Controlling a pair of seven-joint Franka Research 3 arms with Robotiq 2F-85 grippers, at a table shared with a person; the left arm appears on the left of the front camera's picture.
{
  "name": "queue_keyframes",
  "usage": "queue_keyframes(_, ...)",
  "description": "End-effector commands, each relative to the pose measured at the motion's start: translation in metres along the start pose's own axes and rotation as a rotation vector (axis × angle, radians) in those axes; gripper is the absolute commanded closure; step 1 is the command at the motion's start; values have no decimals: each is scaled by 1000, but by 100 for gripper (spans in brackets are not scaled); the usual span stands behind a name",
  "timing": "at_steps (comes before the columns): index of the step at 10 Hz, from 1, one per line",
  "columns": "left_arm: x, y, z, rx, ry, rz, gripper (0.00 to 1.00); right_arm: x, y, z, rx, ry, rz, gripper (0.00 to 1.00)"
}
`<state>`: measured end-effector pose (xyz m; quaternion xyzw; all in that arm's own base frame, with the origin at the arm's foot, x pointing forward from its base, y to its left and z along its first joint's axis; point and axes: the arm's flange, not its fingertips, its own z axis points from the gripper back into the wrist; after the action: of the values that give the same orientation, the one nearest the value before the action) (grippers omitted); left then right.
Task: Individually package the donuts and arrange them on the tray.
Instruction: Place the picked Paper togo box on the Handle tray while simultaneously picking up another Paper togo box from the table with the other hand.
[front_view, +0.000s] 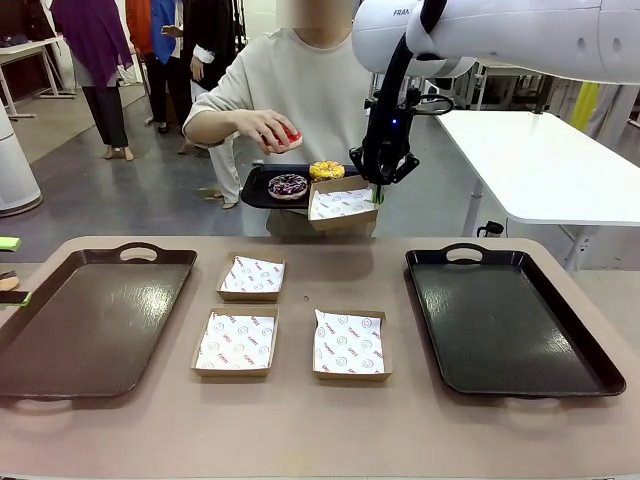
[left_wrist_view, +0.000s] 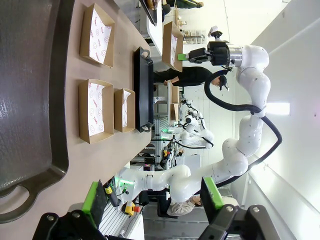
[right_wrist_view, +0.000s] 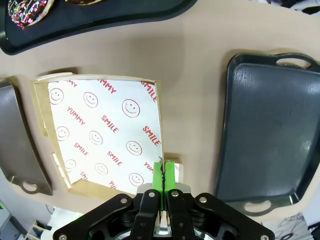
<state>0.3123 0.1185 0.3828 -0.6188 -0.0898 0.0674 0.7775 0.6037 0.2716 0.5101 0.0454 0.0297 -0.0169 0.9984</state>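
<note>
Donuts (front_view: 288, 185) lie farthest. Nearest, the left gripper (left_wrist_view: 152, 200) stands with jaws wide. Mid-table, three paper-lined boxes (front_view: 235, 342) sit between two dark trays (front_view: 60, 340). Beyond, the right gripper (front_view: 378, 190) pinches a fourth box (front_view: 340, 205) by its edge, beside the small black tray (front_view: 255, 190) bearing the purple and yellow donuts. The person's hand (front_view: 262, 130) holds the red donut (front_view: 292, 134) above it.

the scene is lit evenly and brightly from overhead. a soft sheen is seen on the dark tray (front_view: 500, 330) at lower right. in the left wrist view the right side is washed out and the edges are bowed.
</note>
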Motion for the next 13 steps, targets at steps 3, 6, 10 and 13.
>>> queue_keyframes(3,1,-1,0,-13,-9,-3,0,-7,-5,-3,-6,0,2,100)
queue_keyframes(6,1,-1,0,-13,-9,-3,0,-7,-5,-3,-6,0,2,100)
queue_keyframes(10,1,-1,0,-13,-9,-3,0,-7,-5,-3,-6,0,2,100)
queue_keyframes(13,1,-1,0,-13,-9,-3,0,-7,-5,-3,-6,0,2,100)
